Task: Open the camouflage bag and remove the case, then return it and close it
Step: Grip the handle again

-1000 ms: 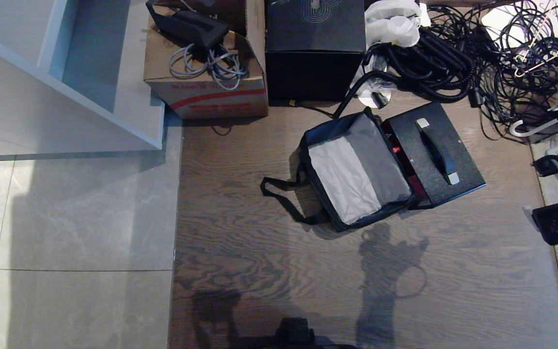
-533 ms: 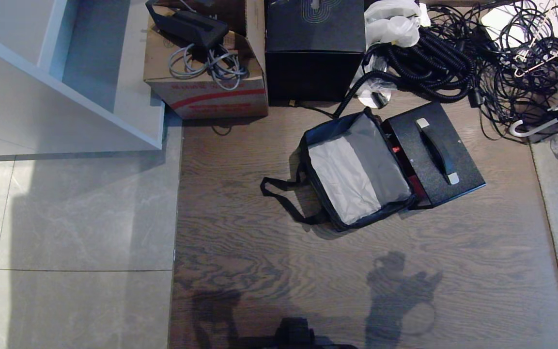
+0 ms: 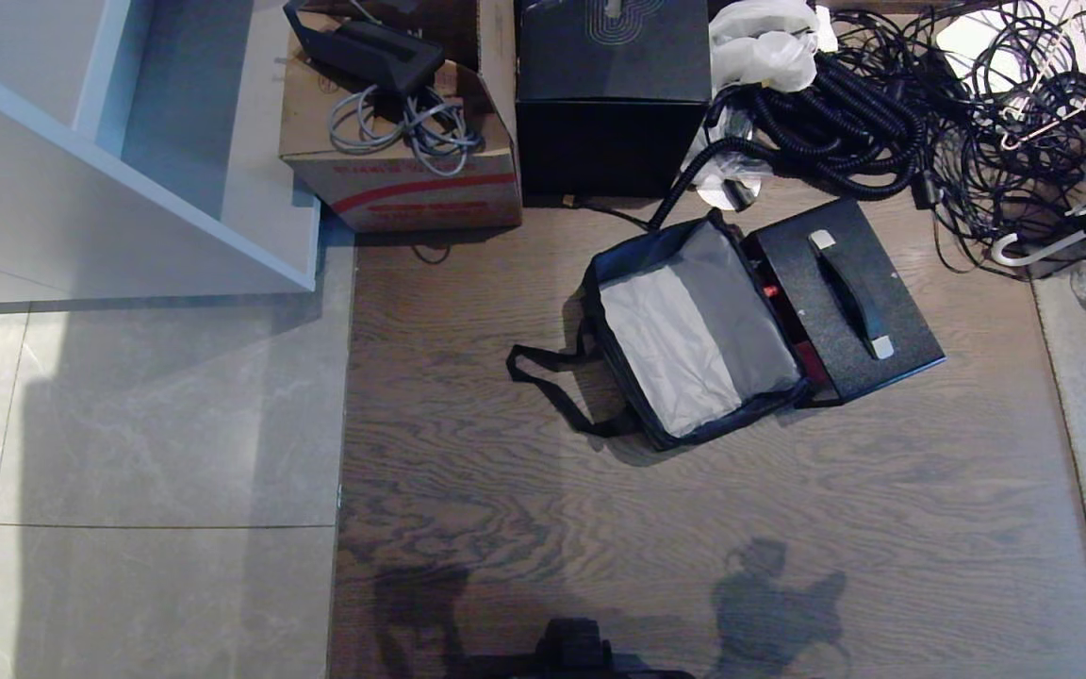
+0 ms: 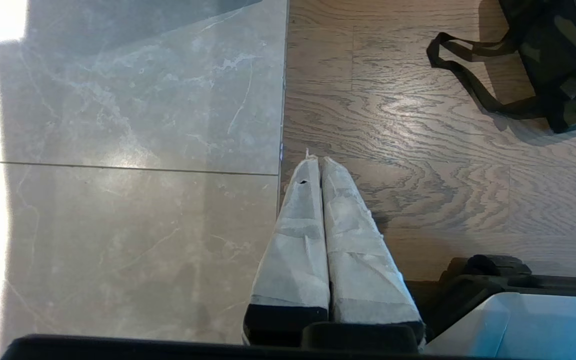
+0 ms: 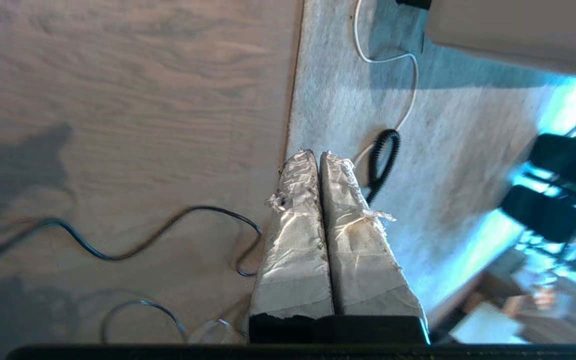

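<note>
Wood-grain floor (image 3: 524,490) beside grey tiles, clutter along the far edge; right gripper (image 5: 318,156) has its taped fingers pressed flat together, grasping nothing, hanging over the seam between wood and grey carpet (image 5: 448,130) with a loose cable (image 5: 133,245) nearby, outside the head view; left gripper (image 4: 316,161) likewise clenched and empty, parked over the tile-wood seam; camouflage bag (image 3: 694,335) lies open on the wood, grey lining up, strap trailing toward the tiles; case (image 3: 845,297) rests touching the bag's far-right side, handle up, apparently on the opened flap; step in hand looks like returning the case; likely best to spread the fingers, take the bar handle across its middle, lift level, lower into the grey opening clear of the rim.
</note>
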Robot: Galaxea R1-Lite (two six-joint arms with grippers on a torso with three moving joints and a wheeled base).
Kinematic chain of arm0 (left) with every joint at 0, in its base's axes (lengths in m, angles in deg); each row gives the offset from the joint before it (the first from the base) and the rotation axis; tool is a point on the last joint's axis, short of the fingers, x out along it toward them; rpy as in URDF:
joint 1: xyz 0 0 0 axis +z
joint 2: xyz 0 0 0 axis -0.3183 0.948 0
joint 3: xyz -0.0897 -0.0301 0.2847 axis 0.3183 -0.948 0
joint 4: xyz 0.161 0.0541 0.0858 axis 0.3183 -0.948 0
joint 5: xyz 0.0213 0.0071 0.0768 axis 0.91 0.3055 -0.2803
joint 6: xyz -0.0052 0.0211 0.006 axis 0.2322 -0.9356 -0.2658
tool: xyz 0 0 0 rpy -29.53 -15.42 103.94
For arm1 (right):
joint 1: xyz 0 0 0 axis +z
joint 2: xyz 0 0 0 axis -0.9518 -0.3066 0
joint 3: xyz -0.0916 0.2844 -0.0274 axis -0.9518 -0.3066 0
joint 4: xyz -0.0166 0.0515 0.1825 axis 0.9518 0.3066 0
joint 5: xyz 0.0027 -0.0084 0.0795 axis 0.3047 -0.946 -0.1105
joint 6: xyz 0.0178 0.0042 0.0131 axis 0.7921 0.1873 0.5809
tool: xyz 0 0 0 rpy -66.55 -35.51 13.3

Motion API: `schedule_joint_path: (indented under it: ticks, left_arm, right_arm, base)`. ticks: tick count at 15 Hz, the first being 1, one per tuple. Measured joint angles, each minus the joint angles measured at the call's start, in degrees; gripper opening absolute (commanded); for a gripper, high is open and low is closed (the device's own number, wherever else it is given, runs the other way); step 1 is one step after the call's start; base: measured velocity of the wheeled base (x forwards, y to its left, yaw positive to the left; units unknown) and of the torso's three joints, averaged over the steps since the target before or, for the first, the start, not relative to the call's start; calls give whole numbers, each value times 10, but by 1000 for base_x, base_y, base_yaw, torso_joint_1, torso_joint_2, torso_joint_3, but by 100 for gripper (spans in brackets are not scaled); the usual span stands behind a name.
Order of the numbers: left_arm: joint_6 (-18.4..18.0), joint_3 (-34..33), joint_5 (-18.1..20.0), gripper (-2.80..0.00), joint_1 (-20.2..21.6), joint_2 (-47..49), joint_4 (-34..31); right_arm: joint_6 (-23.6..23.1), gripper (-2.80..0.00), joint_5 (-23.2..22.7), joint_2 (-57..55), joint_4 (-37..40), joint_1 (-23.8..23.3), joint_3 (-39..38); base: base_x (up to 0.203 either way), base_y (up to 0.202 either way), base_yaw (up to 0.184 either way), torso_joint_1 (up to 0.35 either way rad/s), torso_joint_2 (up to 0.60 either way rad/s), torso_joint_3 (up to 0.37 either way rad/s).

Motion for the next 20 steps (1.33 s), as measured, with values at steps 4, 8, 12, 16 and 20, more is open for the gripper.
schedule_joint_path:
  ticks: [4,8,12,16,20]
  left_arm:
    - [0,0,0,-280,0,0,0]
    - [0,0,0,-280,0,0,0]
    - [0,0,0,-280,0,0,0]
    - [0,0,0,-280,0,0,0]
    - [0,0,0,-280,0,0,0]
  right_arm:
    - [53,-280,2,49,5,23,-33]
    - [84,-280,-7,114,5,54,-79]
    - [88,-280,-66,208,5,81,-141]
    - [124,-280,-165,270,-16,86,-169]
    - [132,-280,-279,294,-18,75,-171]
  base:
    - [0,0,0,0,0,0]
    - [0,0,0,0,0,0]
    - [0,0,0,0,0,0]
    - [0,0,0,0,0,0]
    - [0,0,0,0,0,0]
